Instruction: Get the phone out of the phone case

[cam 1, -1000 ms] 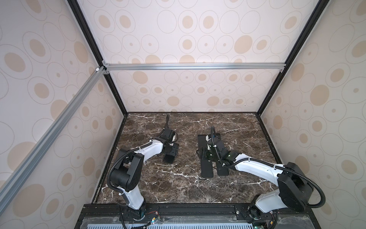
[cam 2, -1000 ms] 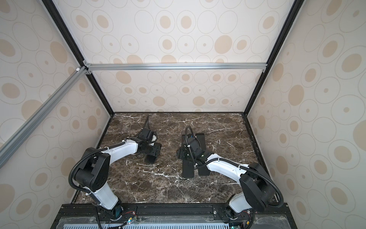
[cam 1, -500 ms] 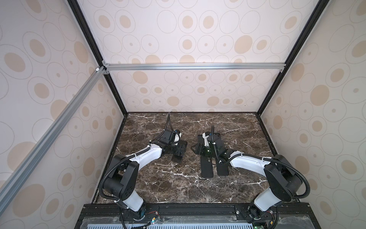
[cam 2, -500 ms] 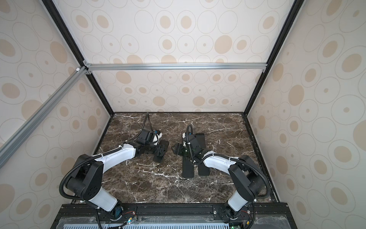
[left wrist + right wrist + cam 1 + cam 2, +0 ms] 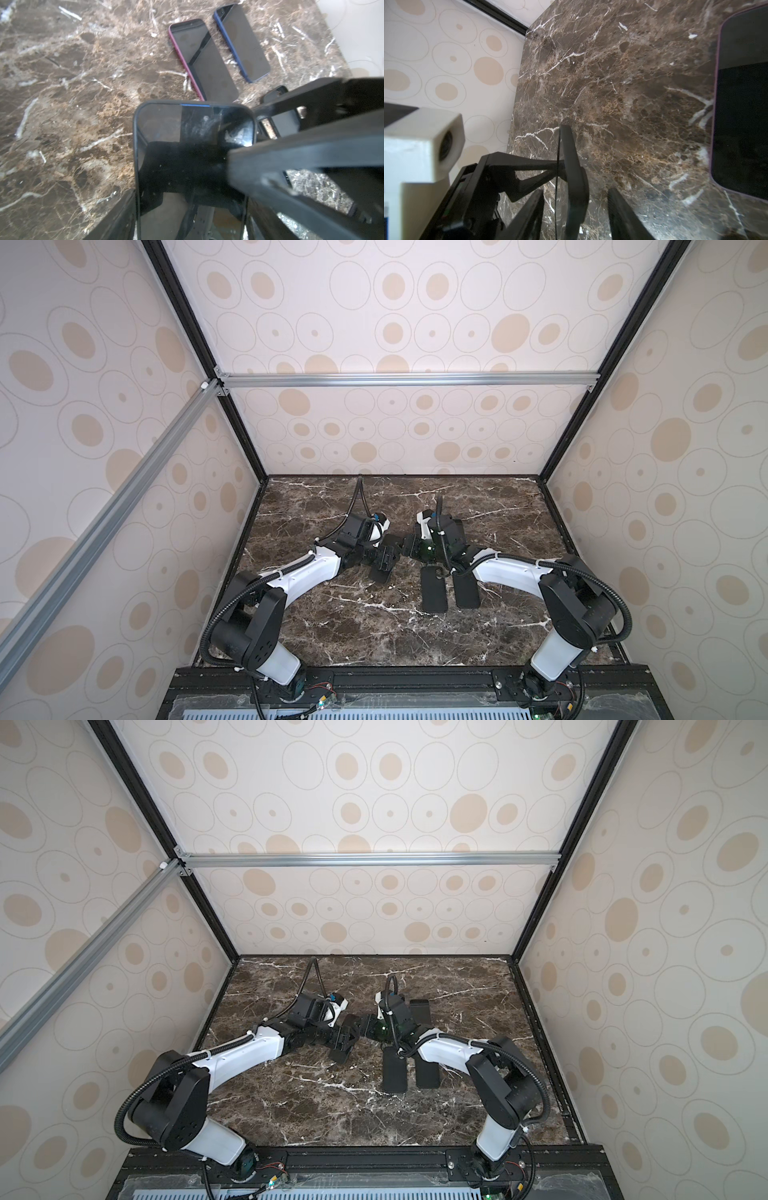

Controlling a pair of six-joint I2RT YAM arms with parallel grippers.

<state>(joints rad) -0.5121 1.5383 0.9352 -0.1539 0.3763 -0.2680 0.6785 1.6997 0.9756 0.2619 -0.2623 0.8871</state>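
The phone [image 5: 193, 158], dark-screened, sits in a black phone case [image 5: 135, 145] and is raised above the marble. My left gripper [image 5: 188, 218] is shut across its width, one finger on each long side. In both top views this gripper [image 5: 384, 562] [image 5: 343, 1042] meets my right gripper [image 5: 405, 549] [image 5: 365, 1029] at the table's middle. The right wrist view shows the phone edge-on [image 5: 573, 182] between my right gripper's [image 5: 575, 191] fingers. Marble shows on both sides of it, so the jaws stand open around its free end.
Two bare phones, one red-edged and one blue-edged, lie side by side on the marble table [image 5: 332, 626] in front of the right arm [image 5: 434, 589] [image 5: 467, 591]. An empty dark phone [image 5: 455, 526] case lies behind the right wrist. Patterned walls close in three sides.
Both arms have swung toward the middle. The left gripper carried the phone to the right, the right gripper came left around its end, and its jaws narrowed.
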